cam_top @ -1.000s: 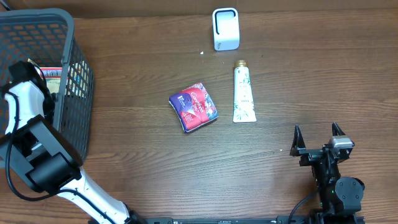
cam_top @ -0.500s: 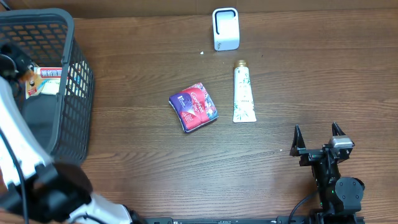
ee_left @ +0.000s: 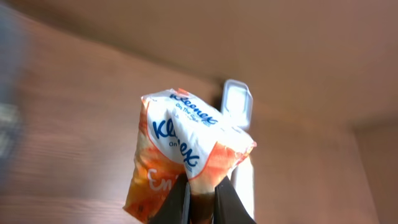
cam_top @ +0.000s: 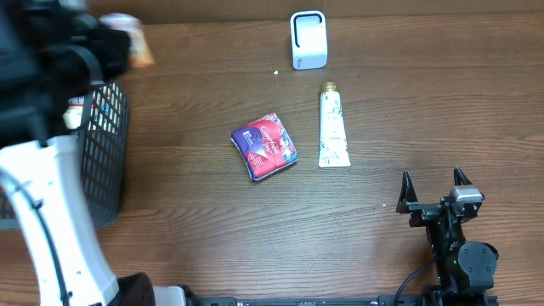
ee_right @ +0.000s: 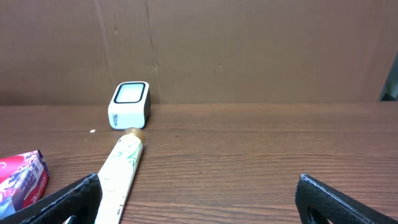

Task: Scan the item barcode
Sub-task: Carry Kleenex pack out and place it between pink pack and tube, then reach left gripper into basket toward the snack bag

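**A:** What does the left gripper (ee_left: 200, 194) have?

**B:** Its two fingers are pressed together on the lower edge of a tissue pack (ee_left: 186, 149). The pack is orange and white with blue letters, and it stands up above the fingers, lifted in the air.

**A:** Where is this pack when you look from above?

**B:** It is at the far left of the table (cam_top: 212, 246), near the far corner of the dark basket (cam_top: 106, 144). It is blurred there, so I cannot tell more.

**A:** And the scanner (cam_top: 308, 39)?

**B:** It is small and white, and it stands at the far edge of the table, about in the middle. In the left wrist view it is behind the pack and partly hidden by it.

**A:** How is the right gripper (cam_top: 435, 185)?

**B:** It sits at the near right side. Its jaws are wide apart and there is nothing between them.

**A:** What else lies on the table?

**B:** A cream tube (cam_top: 333, 127) lies in front of the scanner, with its gold cap pointing toward it. A red and blue packet (cam_top: 265, 146) lies to the left of the tube, near it but apart.
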Robot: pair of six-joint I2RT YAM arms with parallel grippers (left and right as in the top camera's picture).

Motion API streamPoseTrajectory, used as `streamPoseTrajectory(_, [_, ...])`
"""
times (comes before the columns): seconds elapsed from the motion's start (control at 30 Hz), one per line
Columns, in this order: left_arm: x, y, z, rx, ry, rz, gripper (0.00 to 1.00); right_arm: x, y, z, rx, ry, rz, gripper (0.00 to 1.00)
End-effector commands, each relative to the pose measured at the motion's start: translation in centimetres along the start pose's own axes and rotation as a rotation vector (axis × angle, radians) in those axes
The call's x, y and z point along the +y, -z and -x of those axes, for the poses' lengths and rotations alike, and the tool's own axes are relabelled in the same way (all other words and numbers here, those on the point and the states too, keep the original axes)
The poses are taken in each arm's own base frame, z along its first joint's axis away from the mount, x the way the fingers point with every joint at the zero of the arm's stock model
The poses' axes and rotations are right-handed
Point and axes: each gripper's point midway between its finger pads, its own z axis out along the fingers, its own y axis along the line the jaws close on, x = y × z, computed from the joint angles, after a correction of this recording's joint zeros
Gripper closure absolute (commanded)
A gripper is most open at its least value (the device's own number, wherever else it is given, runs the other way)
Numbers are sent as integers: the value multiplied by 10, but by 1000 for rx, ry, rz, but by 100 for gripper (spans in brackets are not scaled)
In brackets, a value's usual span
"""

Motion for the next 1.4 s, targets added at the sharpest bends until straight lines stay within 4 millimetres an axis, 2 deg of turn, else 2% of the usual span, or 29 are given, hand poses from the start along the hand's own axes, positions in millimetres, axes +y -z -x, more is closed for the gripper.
streamPoseTrajectory(0.0, [-11, -52, -41, 155, -50, 80, 96, -2, 0, -2, -4, 7, -12, 0])
streamPoseTrajectory(0.17, [-20, -122, -100, 341, -111, 213, 96, -2, 0, -2, -4, 7, -12, 0])
streamPoseTrajectory(0.3, [-42, -183, -155, 490, -136, 191, 96, -2, 0, -2, -4, 7, -12, 0])
streamPoseTrajectory(0.43, [-66, -229, -206, 598, -174, 134, 96, -2, 0, -2, -4, 7, -12, 0])
streamPoseTrajectory(0.6, [-81, -258, -253, 680, -219, 116, 95, -2, 0, -2, -4, 7, -12, 0])
streamPoseTrajectory(0.67, [-83, -260, -259, 687, -230, 122, 96, -2, 0, -2, -4, 8, -12, 0])
streamPoseTrajectory(0.7, [-84, -260, -260, 688, -232, 121, 96, -2, 0, -2, -4, 7, -12, 0])
streamPoseTrajectory(0.73, [-84, -260, -260, 687, -232, 119, 91, -2, 0, -2, -4, 8, -12, 0])
streamPoseTrajectory(0.77, [-85, -260, -259, 683, -232, 116, 84, -2, 0, -2, -4, 7, -12, 0])
streamPoseTrajectory(0.87, [-83, -260, -256, 679, -225, 118, 56, -2, 0, -2, -4, 7, -12, 0])
streamPoseTrajectory(0.9, [-83, -259, -253, 677, -221, 116, 51, -2, 0, -2, -4, 7, -12, 0])
streamPoseTrajectory(1.03, [-81, -250, -237, 666, -200, 118, 51, -2, 0, -2, -4, 7, -12, 0])
streamPoseTrajectory(1.13, [-84, -234, -209, 633, -189, 114, 50, -2, 0, -2, -4, 7, -12, 0])
streamPoseTrajectory(1.2, [-90, -215, -182, 595, -207, 98, 47, -2, 0, -2, -4, 7, -12, 0])
streamPoseTrajectory(1.23, [-92, -205, -169, 575, -213, 90, 40, -2, 0, -2, -4, 7, -12, 0])
streamPoseTrajectory(1.27, [-97, -186, -145, 529, -216, 76, 31, -2, 0, -2, -4, 7, -12, 0])
streamPoseTrajectory(1.3, [-99, -172, -129, 492, -211, 71, 25, -2, 0, -2, -4, 7, -12, 0])
streamPoseTrajectory(1.37, [-100, -146, -100, 419, -195, 66, 21, -2, 0, -2, -4, 7, -12, 0])
